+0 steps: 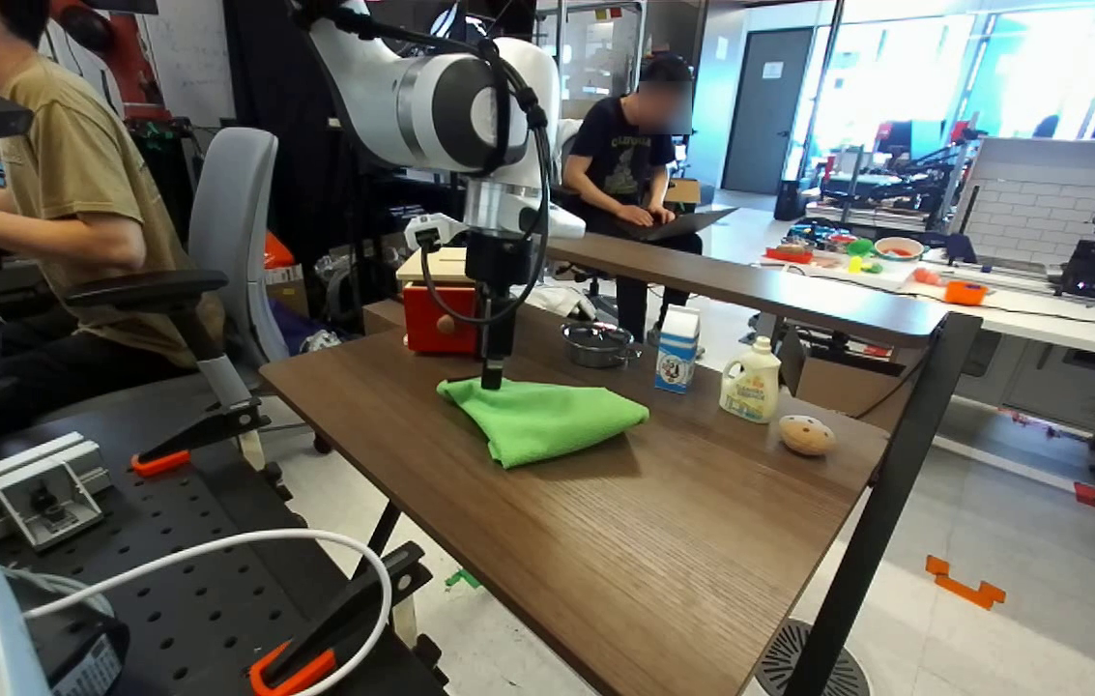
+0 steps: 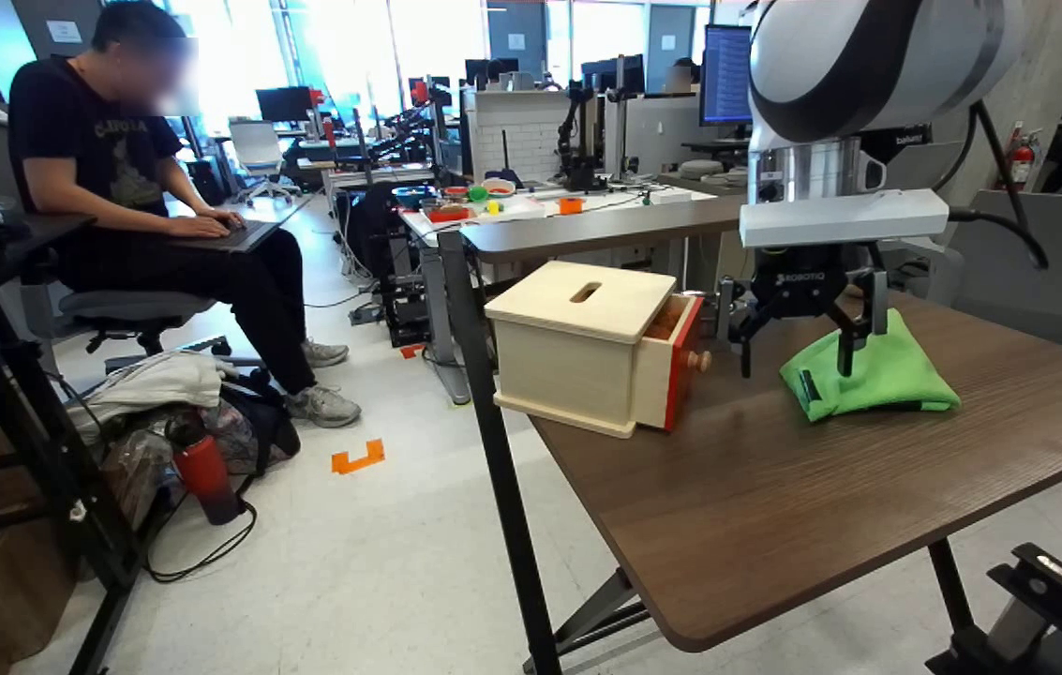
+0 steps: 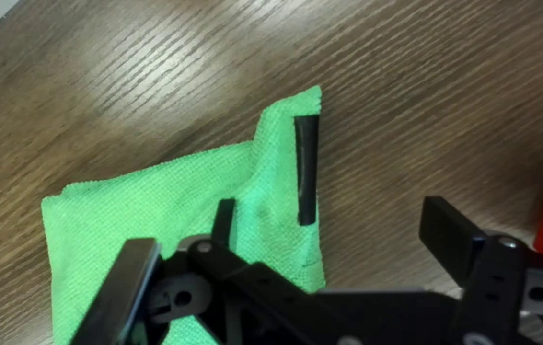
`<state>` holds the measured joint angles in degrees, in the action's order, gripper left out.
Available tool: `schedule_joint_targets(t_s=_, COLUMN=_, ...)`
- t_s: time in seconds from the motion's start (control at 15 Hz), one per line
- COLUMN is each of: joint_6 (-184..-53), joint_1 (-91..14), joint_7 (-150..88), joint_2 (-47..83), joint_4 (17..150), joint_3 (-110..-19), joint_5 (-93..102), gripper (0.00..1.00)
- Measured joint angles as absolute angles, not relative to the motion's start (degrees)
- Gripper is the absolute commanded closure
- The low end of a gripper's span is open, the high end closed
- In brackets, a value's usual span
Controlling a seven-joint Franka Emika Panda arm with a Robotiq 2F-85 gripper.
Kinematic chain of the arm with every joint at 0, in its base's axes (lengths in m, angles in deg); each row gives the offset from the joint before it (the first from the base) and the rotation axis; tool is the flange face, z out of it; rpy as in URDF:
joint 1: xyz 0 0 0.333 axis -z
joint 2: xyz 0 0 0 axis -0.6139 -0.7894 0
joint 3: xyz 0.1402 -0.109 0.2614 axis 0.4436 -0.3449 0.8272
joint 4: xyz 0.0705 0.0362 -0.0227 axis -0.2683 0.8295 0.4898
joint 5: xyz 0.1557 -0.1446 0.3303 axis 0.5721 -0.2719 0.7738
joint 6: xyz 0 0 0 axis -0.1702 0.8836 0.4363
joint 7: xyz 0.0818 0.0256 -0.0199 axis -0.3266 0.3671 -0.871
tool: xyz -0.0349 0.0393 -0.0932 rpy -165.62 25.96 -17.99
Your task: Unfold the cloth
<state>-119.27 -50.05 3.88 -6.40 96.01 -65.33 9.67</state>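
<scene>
Two fingers (image 3: 449, 239), one gripper (image 2: 797, 366): saw the pair spread well apart, released, framing in the wrist view the border of one green cloth (image 3: 166, 201) and a stretch of bare wood. Found that cloth folded on one brown table (image 2: 821, 506), partly beneath the gripper, with one finger over the fabric and its mate over wood just past the border, toward one red-fronted drawer (image 2: 678, 370). Could not tell contact from a slight gap at the finger on the fabric side. Noted one black strip (image 3: 306, 170) on the cloth, set along the border between the fingers. Traced the long axis from left to right in an exterior view, sloping slightly down, with the broader end at the gripper and a narrower corner pointing right; in the wrist view, saw a narrow corner pointing up the frame. Farther out, counted one wooden box (image 2: 568, 361), with the drawer standing part-way out; then, in an exterior view, one metal pot (image 1: 595, 346), one blue-and-white carton (image 1: 677, 353), one pale yellow bottle (image 1: 750, 385) and one speckled brown oval object (image 1: 806, 435), with the last three in a loose row on the table. Beyond, made out two clamps (image 1: 160, 464) on one black perforated board (image 1: 180, 623), and two people (image 1: 83, 184), one with a laptop (image 1: 682, 227).
</scene>
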Motion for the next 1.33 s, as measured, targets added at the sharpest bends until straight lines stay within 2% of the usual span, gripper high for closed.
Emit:
schedule_joint_targets(t_s=0.07, joint_6=-118.8, joint_1=-50.1, joint_7=4.1, joint_2=-6.7, joint_4=95.7, joint_3=-65.4, joint_5=9.7, gripper=0.32)
schedule_joint_targets(t_s=0.4, joint_6=-117.6, joint_1=-50.1, joint_7=4.6, joint_2=-7.3, joint_4=94.9, joint_3=-65.6, joint_5=9.6, gripper=0.73)
schedule_joint_targets(t_s=0.6, joint_6=-117.6, joint_1=-50.3, joint_7=4.8, joint_2=-7.3, joint_4=94.7, joint_3=-65.9, joint_5=9.5, gripper=0.95)
schedule_joint_targets(t_s=0.67, joint_6=-117.6, joint_1=-50.3, joint_7=5.0, joint_2=-7.3, joint_4=94.5, joint_3=-66.0, joint_5=9.4, gripper=0.99)
schedule_joint_targets(t_s=1.33, joint_6=-118.6, joint_1=-50.2, joint_7=5.5, joint_2=-4.0, joint_4=93.5, joint_3=-67.8, joint_5=8.5, gripper=0.99)
